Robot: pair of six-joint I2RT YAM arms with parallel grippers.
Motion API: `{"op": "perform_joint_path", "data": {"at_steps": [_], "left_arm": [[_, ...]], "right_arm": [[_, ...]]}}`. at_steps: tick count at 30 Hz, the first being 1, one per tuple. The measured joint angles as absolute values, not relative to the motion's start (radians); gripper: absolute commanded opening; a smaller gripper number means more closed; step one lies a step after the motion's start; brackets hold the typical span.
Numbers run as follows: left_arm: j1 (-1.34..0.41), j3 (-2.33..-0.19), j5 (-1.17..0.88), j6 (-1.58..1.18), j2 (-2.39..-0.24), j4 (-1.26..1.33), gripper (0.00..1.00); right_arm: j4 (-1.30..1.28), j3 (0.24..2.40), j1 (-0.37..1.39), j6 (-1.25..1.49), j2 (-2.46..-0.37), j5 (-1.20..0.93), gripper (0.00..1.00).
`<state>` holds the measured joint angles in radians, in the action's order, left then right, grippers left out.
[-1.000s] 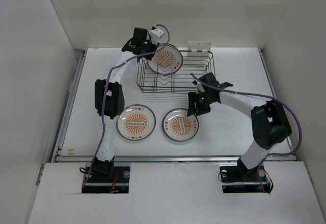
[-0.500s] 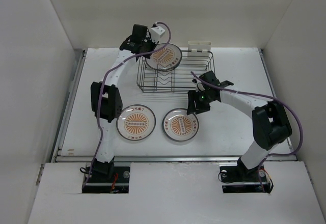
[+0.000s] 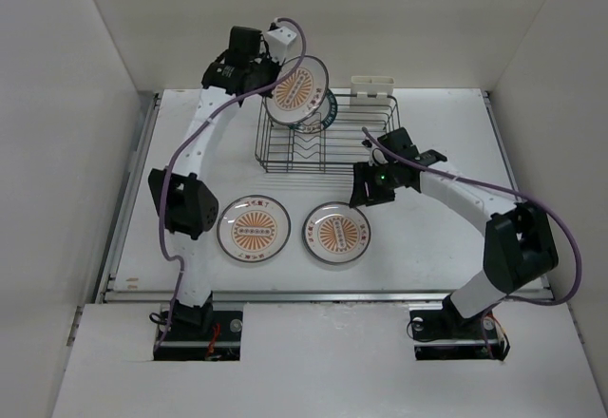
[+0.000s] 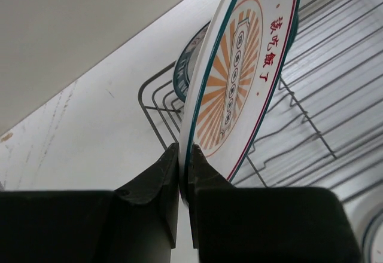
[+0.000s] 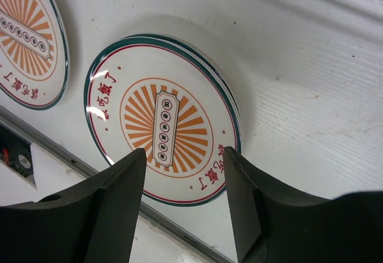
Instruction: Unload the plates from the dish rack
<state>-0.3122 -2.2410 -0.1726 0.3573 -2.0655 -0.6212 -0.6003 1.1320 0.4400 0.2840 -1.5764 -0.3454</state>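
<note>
Toward the far edge of the white worktop [image 3: 427, 247], about midway across, sits the dish rack [image 3: 342, 147]. In the top view its far-left wires are partly hidden by the plate held over them. That held plate [image 3: 296, 90], teal-rimmed with an orange sunburst and red lettering, hangs tilted above the rack's far-left corner. Behind it a second plate [image 3: 323, 119] stands in the rack; only a dark teal arc of it shows, so its face cannot be made out. Two more sunburst plates lie flat toward the near edge, side by side but apart: the left flat plate [image 3: 254, 229] and the right flat plate [image 3: 337, 233], which is stacked on a third. In the right wrist view the left flat plate is cut off by the frame edge. The left gripper [image 4: 184, 155] has its jaws clamped on the held plate's left rim, which vanishes between them. The right gripper [image 5: 184, 155] hovers above the right flat plate with its jaws wide apart, the plate's face showing between them. A small white cup holder [image 3: 373, 86] is clipped to the rack's far edge.
</note>
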Motion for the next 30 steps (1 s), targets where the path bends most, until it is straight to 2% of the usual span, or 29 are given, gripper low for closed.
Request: {"op": "perform_joint_path", "data": {"at_steps": [4, 10, 16, 22, 30], "left_arm": [[-0.287, -2.258, -0.244, 0.291, -2.008, -0.710, 0.00], [-0.162, -2.258, -0.381, 0.228, -1.891, -0.899, 0.00], [-0.045, -2.205, -0.539, 0.372, -1.753, -1.158, 0.00], [-0.056, -1.897, -0.592, 0.691, -1.600, -1.295, 0.00], [-0.055, -1.581, -0.513, 0.830, -1.672, -1.324, 0.00]], "right_arm": [[-0.600, 1.132, 0.440, 0.284, -1.562, -0.344, 0.60], [-0.598, 1.132, 0.440, 0.284, -1.561, -0.344, 0.60], [-0.590, 1.129, 0.440, 0.284, -1.560, -0.350, 0.60], [-0.567, 1.120, 0.440, 0.284, -1.559, -0.360, 0.60], [-0.555, 1.113, 0.440, 0.284, -1.559, -0.381, 0.60]]}}
